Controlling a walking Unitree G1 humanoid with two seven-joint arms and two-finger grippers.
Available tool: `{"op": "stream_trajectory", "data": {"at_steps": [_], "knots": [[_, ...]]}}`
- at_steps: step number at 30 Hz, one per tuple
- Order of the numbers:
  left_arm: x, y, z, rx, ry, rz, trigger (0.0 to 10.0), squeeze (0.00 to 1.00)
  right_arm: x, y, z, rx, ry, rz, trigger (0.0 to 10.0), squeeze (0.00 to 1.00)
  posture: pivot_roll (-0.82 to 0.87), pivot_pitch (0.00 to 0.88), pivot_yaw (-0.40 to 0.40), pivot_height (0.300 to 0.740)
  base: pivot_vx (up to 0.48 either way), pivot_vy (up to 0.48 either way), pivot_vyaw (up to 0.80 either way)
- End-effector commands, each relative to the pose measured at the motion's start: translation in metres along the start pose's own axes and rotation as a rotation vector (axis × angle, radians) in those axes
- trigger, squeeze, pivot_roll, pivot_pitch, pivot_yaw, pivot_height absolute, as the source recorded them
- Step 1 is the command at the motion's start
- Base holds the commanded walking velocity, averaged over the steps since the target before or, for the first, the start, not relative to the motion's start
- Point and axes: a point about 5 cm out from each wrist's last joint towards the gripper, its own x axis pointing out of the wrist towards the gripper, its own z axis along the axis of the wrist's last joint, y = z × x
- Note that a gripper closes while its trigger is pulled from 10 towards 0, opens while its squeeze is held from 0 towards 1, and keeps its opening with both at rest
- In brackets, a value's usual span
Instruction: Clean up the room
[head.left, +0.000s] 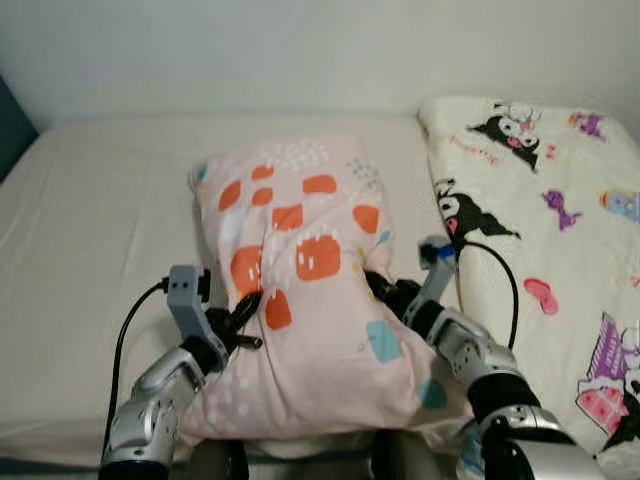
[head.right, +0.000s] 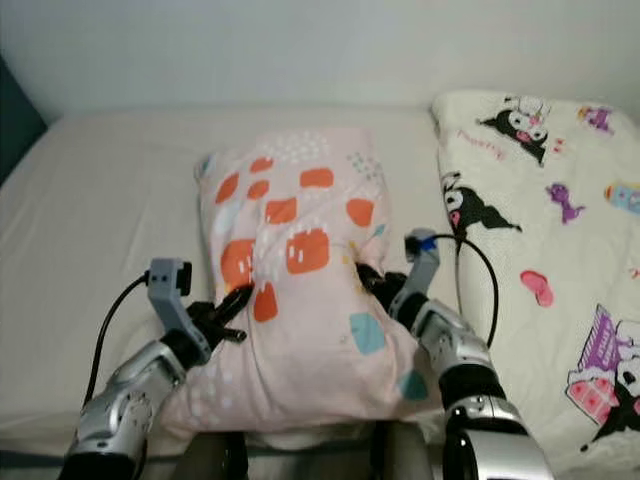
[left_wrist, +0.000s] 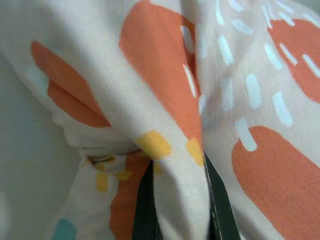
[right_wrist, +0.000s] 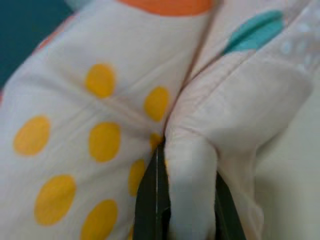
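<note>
**Pillow pinched at both sides, between the two tools**

One pink pillow with orange, teal and yellow patches lies on the bed, directly between the two tools. The left tool has its black fingers closed on a fold of the cover at the pillow's near left side; the left wrist view shows cloth bunched between the two fingers. The right tool grips the opposite side the same way, a ridge of fabric squeezed between its fingers.

The pillow looks light and very soft: it sags and creases where it is pinched, so it would likely droop in the middle when lifted and the cover could slide over the filling. Holds on seams or corners, taken deep, seem safest.

Beyond the right tool lies one cartoon-print quilt. Count: one pillow, one quilt, two tools.
</note>
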Motion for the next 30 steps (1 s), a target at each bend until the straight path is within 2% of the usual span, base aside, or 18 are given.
{"op": "stream_trajectory", "data": {"at_steps": [1, 3, 5, 6, 8, 11, 14, 19, 21, 30], "knots": [[0.008, -0.021, 0.000, 0.008, -0.022, -0.061, 10.0, 0.00, 0.010, 0.021, 0.000, -0.078, -0.026, 0.062, 10.0, 0.00, 0.03, 0.148, -0.031, 0.599, 0.000, 0.000, 0.00], [0.010, -0.023, 0.001, 0.039, -0.030, -0.024, 10.0, 0.00, 0.009, 0.032, -0.001, -0.156, -0.056, 0.042, 10.0, 0.00, 0.03, 0.133, -0.026, 0.599, 0.000, 0.000, 0.00], [0.011, -0.023, 0.001, 0.045, -0.030, -0.009, 10.0, 0.00, 0.009, 0.035, -0.003, -0.171, -0.055, 0.038, 10.0, 0.00, 0.03, 0.133, -0.026, 0.599, 0.000, 0.000, 0.00], [0.012, -0.022, 0.002, 0.082, -0.032, 0.016, 10.0, 0.00, 0.008, 0.037, -0.003, -0.199, -0.065, 0.024, 10.0, 0.00, 0.02, 0.125, -0.026, 0.599, 0.000, 0.000, 0.00], [0.012, -0.022, 0.002, 0.082, -0.032, 0.016, 10.0, 0.00, 0.008, 0.037, -0.003, -0.199, -0.065, 0.024, 10.0, 0.00, 0.02, 0.125, -0.026, 0.599, 0.000, 0.000, 0.00], [0.012, -0.021, 0.002, 0.157, -0.044, 0.061, 10.0, 0.00, 0.002, 0.037, -0.002, -0.251, -0.112, -0.027, 10.0, 0.00, 0.02, 0.117, -0.028, 0.599, 0.000, 0.000, 0.00], [0.011, -0.022, 0.003, 0.190, -0.063, 0.058, 10.0, 0.00, -0.002, 0.036, -0.002, -0.260, -0.131, -0.046, 10.0, 0.00, 0.02, 0.113, -0.029, 0.599, 0.000, 0.000, 0.00], [0.009, -0.023, 0.005, 0.189, -0.091, 0.065, 10.0, 0.00, -0.006, 0.037, -0.004, -0.245, -0.152, -0.054, 10.0, 0.00, 0.02, 0.108, -0.027, 0.614, 0.000, 0.000, 0.00], [0.007, -0.024, 0.007, 0.165, -0.115, 0.072, 10.0, 0.00, -0.009, 0.040, -0.005, -0.255, -0.157, -0.068, 10.0, 0.00, 0.02, 0.105, -0.025, 0.629, 0.000, 0.000, 0.00], [0.003, -0.022, 0.003, 0.194, -0.108, 0.091, 10.0, 0.00, -0.011, 0.041, -0.005, -0.276, -0.158, -0.075, 10.0, 0.00, 0.02, 0.106, -0.027, 0.664, 0.000, 0.000, 0.00]]}}
